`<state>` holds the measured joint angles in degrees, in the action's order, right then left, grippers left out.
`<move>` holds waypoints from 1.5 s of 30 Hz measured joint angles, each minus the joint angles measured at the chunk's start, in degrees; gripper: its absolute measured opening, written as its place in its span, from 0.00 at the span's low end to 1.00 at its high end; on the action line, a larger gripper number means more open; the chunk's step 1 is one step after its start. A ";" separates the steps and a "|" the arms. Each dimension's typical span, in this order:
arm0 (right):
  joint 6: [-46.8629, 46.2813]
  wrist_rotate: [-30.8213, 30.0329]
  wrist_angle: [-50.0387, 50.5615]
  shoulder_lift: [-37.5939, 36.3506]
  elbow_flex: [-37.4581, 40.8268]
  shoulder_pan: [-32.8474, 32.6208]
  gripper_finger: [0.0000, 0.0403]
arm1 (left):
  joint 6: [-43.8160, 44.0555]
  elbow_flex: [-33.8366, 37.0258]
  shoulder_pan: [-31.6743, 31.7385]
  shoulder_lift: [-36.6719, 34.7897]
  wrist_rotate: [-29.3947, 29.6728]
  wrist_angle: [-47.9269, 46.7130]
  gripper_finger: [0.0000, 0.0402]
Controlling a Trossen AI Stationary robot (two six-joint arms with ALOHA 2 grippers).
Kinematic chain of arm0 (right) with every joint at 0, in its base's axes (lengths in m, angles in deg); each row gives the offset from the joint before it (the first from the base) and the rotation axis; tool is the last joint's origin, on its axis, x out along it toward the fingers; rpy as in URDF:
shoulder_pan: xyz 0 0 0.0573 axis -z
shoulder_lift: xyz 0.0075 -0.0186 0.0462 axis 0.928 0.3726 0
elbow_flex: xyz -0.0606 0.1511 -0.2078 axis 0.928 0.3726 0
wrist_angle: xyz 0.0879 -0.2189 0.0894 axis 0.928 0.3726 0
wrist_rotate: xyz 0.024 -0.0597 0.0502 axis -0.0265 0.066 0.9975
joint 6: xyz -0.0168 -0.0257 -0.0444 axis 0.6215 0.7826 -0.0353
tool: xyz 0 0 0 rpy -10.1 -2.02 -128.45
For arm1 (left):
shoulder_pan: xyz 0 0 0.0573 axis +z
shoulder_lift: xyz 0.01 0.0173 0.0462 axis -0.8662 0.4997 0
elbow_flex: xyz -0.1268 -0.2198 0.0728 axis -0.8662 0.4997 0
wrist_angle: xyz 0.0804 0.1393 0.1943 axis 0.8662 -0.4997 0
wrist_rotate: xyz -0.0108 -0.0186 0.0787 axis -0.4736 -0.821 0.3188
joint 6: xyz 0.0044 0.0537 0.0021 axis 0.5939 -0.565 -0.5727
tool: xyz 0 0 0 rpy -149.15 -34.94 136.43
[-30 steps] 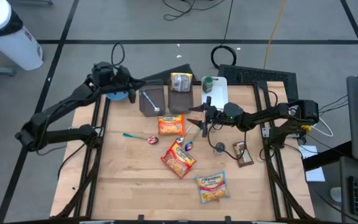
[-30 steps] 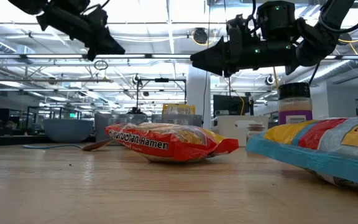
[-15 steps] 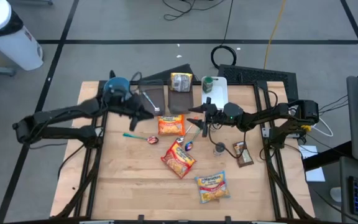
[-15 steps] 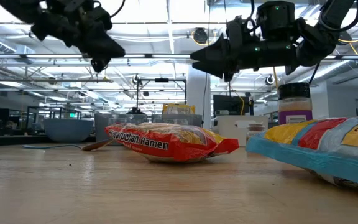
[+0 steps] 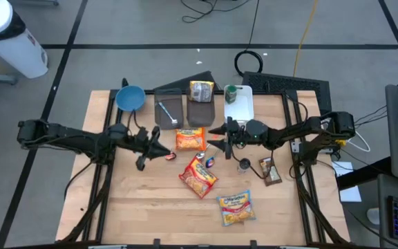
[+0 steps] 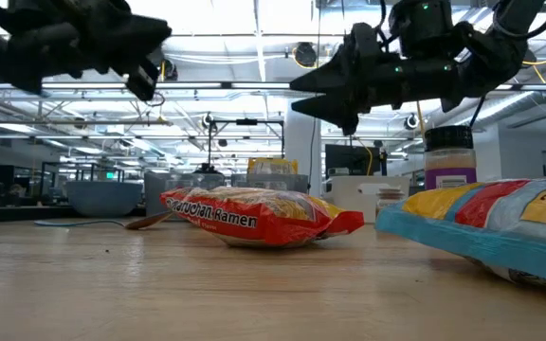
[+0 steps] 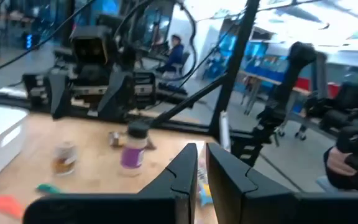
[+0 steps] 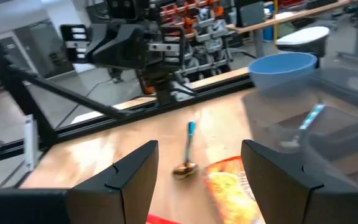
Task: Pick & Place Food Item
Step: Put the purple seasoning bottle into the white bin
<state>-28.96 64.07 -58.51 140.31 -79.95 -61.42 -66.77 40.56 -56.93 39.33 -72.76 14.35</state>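
Lying diagonally: red ramen packet (image 5: 198, 176)

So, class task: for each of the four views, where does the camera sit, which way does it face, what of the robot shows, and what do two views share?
High view: overhead, straight down on the table; both arms, left gripper and right gripper.
Low view: table height, looking level across; both arms overhead, red ramen packet ahead.
Left wrist view: on the left arm, facing the right arm; own shut fingers.
Right wrist view: on the right arm, facing the left arm; own open fingers, blue bowl.
Shared: the blue bowl also shows in the high view.
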 joint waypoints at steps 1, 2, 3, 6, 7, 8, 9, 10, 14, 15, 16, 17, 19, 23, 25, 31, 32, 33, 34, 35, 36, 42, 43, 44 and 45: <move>0.04 -0.93 -0.22 0.00 0.00 -0.85 0.56 | -0.16 0.20 -1.23 0.00 0.82 0.59 0.09; 0.24 -1.67 -0.44 0.00 0.00 -1.77 0.56 | -0.33 0.23 -2.50 0.00 1.55 0.65 0.09; 0.61 -2.51 -0.76 0.00 0.00 -2.73 0.56 | -0.46 0.25 -3.67 0.02 2.21 0.68 0.09; 2.37 -3.90 -2.16 0.00 0.00 -5.49 0.56 | -2.02 0.25 -6.77 0.02 3.21 1.79 0.09; 2.96 -3.81 -3.07 0.00 0.00 -6.45 0.56 | -2.71 0.25 -7.70 0.01 3.56 2.02 0.09; 3.66 -3.81 -4.05 0.00 0.00 -7.44 0.56 | -3.48 0.25 -8.50 0.00 3.90 2.07 0.09; 4.44 -3.80 -5.22 0.00 0.00 -8.56 0.56 | -4.16 0.25 -9.35 0.04 4.59 2.04 0.09; 5.40 -3.80 -6.45 0.00 0.00 -9.62 0.56 | -4.70 0.25 -10.07 0.07 5.37 2.03 0.09; 10.32 -4.42 -9.93 0.00 0.00 -13.98 0.56 | -5.09 0.25 -12.46 0.51 8.61 2.08 0.09; 11.42 -5.95 -10.08 0.00 0.00 -15.09 0.56 | -5.09 0.25 -12.90 0.52 9.14 2.06 0.09; 12.50 -8.06 -9.98 0.00 0.00 -16.24 0.56 | -5.07 0.25 -13.42 0.52 9.57 2.08 0.09; 13.66 -10.80 -9.66 -0.10 0.00 -17.43 0.56 | -5.07 0.25 -13.76 0.52 9.85 2.13 0.09; 16.59 -16.71 -7.33 -1.50 0.02 -20.00 0.56 | -5.07 0.25 -14.34 0.52 10.09 2.11 0.09; 22.58 -30.90 1.83 -6.60 -0.28 -25.83 0.56 | -5.08 0.25 -15.20 0.52 10.09 2.00 0.09; 24.84 -38.49 6.10 -9.85 -0.28 -28.74 0.56 | -5.08 0.25 -15.38 0.52 10.13 2.02 0.09; 23.55 -56.88 19.66 -19.90 -0.28 -34.87 0.56 | -7.27 0.25 -15.43 0.52 14.38 2.06 0.09; 22.16 -58.80 22.00 -21.50 -0.28 -35.32 0.56 | -7.57 0.25 -15.40 0.52 15.54 2.06 0.09; 20.73 -60.14 24.37 -23.05 -0.28 -35.63 0.56 | -7.82 0.25 -15.39 0.52 16.68 2.06 0.09; 19.40 -60.93 26.90 -24.52 -0.28 -35.79 0.56 | -8.06 0.25 -15.39 0.52 17.60 2.06 0.09; 17.94 -61.06 29.67 -25.74 -0.28 -35.81 0.56 | -8.21 0.25 -15.39 0.52 18.54 2.06 0.09; 16.44 -60.98 32.32 -26.88 -0.28 -35.81 0.56 | -8.80 0.25 -15.39 0.52 19.14 2.06 0.09; 6.84 -60.60 46.62 -30.36 -0.28 -33.42 0.59 | -12.29 0.25 -15.05 0.52 20.51 2.06 0.09; 5.65 -60.45 48.64 -30.47 -0.28 -32.83 0.61 | -12.81 0.25 -14.75 0.52 20.50 2.06 0.09; 4.68 -59.47 50.48 -30.51 -0.28 -32.19 0.63 | -13.30 0.25 -14.35 0.52 20.55 2.06 0.09; 4.02 -57.89 51.84 -30.52 -0.28 -31.30 0.65 | -13.77 0.25 -13.84 0.52 20.60 2.06 0.09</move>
<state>-24.94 6.19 -6.67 109.80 -80.23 -92.72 -80.54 40.81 -70.77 39.86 -52.16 16.41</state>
